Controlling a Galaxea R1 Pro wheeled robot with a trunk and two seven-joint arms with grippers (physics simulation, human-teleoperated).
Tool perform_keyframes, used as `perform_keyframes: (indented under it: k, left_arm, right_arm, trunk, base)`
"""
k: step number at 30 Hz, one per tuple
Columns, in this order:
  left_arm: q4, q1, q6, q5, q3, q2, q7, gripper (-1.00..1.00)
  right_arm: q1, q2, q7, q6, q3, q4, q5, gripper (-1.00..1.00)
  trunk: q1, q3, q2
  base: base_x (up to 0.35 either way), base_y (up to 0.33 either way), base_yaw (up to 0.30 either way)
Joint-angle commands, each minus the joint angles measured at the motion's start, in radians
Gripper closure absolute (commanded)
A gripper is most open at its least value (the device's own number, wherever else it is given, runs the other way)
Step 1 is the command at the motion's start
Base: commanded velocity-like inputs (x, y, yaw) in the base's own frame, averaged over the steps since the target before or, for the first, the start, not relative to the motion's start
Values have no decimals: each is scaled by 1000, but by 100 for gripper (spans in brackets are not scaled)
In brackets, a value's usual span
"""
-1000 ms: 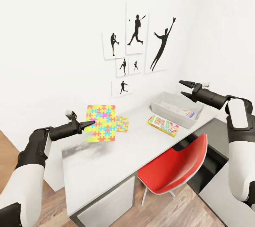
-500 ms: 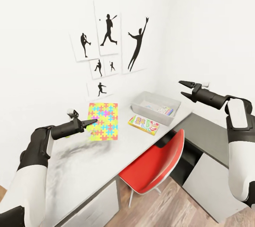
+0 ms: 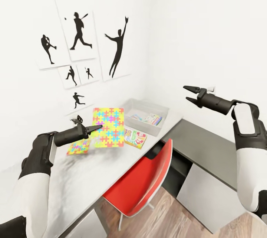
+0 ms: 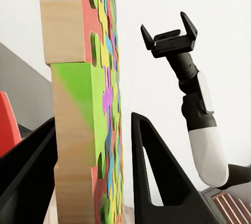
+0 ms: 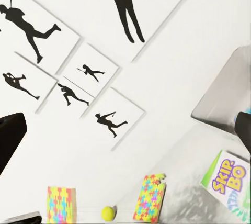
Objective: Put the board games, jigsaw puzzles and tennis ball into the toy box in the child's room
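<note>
While the left gripper (image 3: 97, 128) pinched a puzzle (image 3: 108, 127) upright above the table (image 3: 92, 171), short of the tray (image 3: 145, 116), it needed tipping flat over the tray, the right gripper (image 3: 188, 94) idle, spread.

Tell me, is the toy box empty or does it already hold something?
Not empty. The toy box holds colourful flat things, seen from the head view; which toys they are, cannot tell.
</note>
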Motion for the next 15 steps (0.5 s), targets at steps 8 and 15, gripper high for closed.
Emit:
perform_keyframes:
  k: [8, 15]
  left_arm:
    - [-1, -1, 10, -7, 2, -1, -8, 100]
    - [-1, -1, 10, -8, 0, -11, -8, 100]
  right_arm:
    - [-1, 2, 7, 4, 40, 0, 8, -100]
    - [-1, 3, 5, 4, 42, 0, 8, -100]
  trunk:
    - [1, -2, -2]
    - [1, -2, -2]
  base:
    - [263, -182, -6]
    - [161, -273, 13]
